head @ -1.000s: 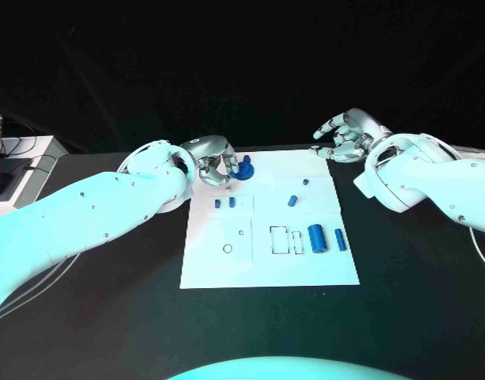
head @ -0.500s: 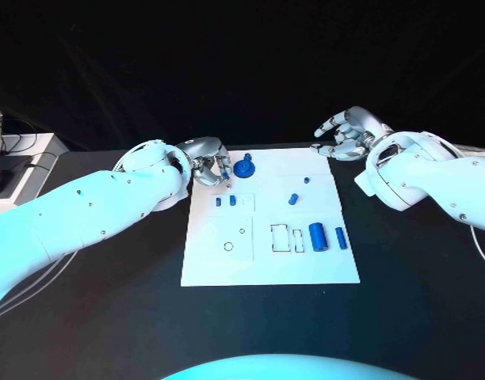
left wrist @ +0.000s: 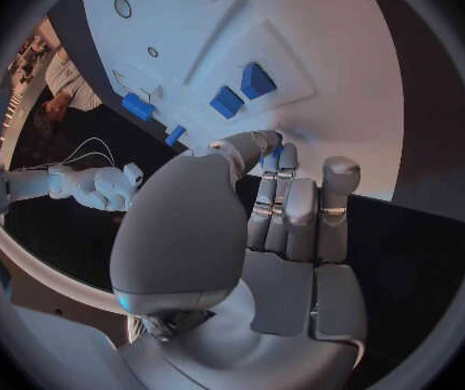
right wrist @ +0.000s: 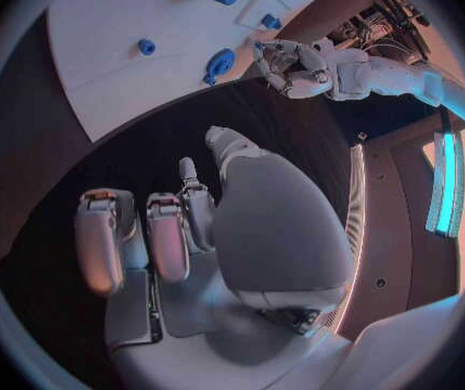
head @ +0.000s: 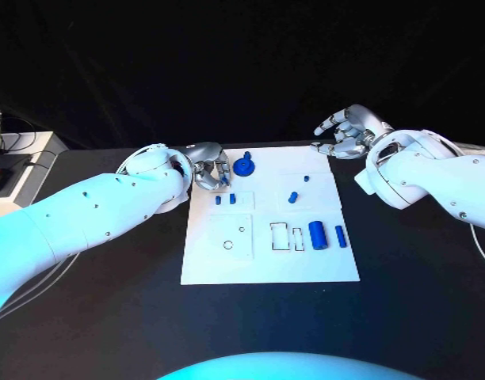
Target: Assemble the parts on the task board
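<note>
A: From the head view, where do things sit?
B: The white board (head: 270,237) lies mid-counter (head: 105,317). The left hand (head: 208,166) is at its far left corner, fingers curled in, holding a small blue piece at the fingertips. A blue knob (head: 245,165) stands just beside it on the board. Two short blue pegs (head: 226,199) and two blue cylinders (head: 325,236) lie nearer.

A: And the right hand (head: 349,134)?
B: Past the far right corner, raised, fingers spread, empty.

A: Left wrist view?
B: Fingers (left wrist: 297,212) folded together over the board's edge, the blue pegs (left wrist: 241,90) beyond them.

A: Right wrist view?
B: Fingers (right wrist: 135,234) apart above the dark counter; the knob (right wrist: 219,63) lies near the left hand (right wrist: 292,68).
</note>
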